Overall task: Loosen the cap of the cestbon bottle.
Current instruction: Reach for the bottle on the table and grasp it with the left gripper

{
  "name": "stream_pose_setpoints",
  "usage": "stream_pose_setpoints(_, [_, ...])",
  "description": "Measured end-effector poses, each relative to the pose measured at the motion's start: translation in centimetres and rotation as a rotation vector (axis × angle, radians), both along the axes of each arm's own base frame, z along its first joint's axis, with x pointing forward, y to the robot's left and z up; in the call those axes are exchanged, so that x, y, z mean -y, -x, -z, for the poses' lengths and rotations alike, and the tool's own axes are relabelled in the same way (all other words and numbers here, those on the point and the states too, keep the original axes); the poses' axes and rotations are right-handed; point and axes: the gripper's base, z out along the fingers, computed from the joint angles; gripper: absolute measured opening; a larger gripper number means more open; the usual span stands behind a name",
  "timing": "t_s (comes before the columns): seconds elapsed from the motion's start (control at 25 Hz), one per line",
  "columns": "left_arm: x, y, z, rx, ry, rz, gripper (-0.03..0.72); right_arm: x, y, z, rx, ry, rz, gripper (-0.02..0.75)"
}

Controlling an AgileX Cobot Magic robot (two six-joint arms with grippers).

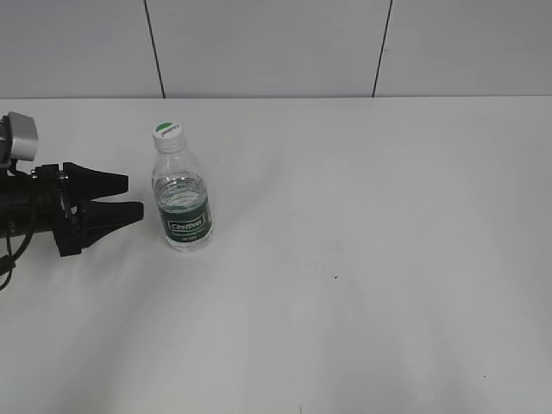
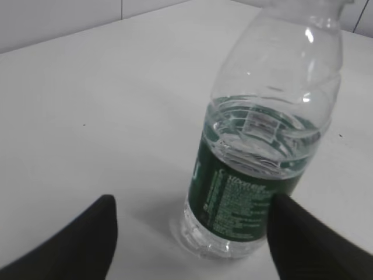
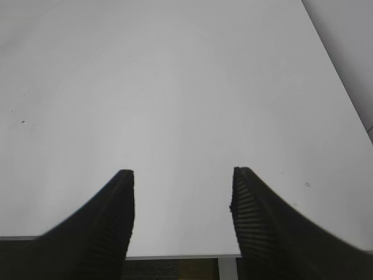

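Note:
The cestbon bottle [image 1: 183,200] stands upright on the white table, clear with a dark green label band. Its white cap [image 1: 167,132] with a green patch sits on top. In the left wrist view the bottle [image 2: 256,151] fills the right half; its cap is cut off by the top edge. My left gripper [image 1: 134,197] is open and empty, level with the label, its fingertips a short way left of the bottle and not touching it; in the left wrist view [image 2: 192,219] the bottle's base lies between the fingers. My right gripper [image 3: 182,175] is open and empty over bare table; it is out of the exterior view.
The white table [image 1: 362,259] runs to a grey panelled wall [image 1: 276,43] at the back. The right wrist view shows the table's near edge [image 3: 180,256] below the fingers and its right edge [image 3: 344,99].

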Motion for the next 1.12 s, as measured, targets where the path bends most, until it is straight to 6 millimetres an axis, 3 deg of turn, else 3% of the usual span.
stream_pose_setpoints(0.6, [3.8, -2.3, 1.7, -0.009, -0.023, 0.221, 0.429, 0.0, 0.0, 0.0, 0.000, 0.000, 0.000, 0.412])
stream_pose_setpoints(1.12, [5.6, -2.4, 1.8, -0.011, -0.033, 0.265, 0.429, 0.0, 0.0, 0.0, 0.000, 0.000, 0.000, 0.412])
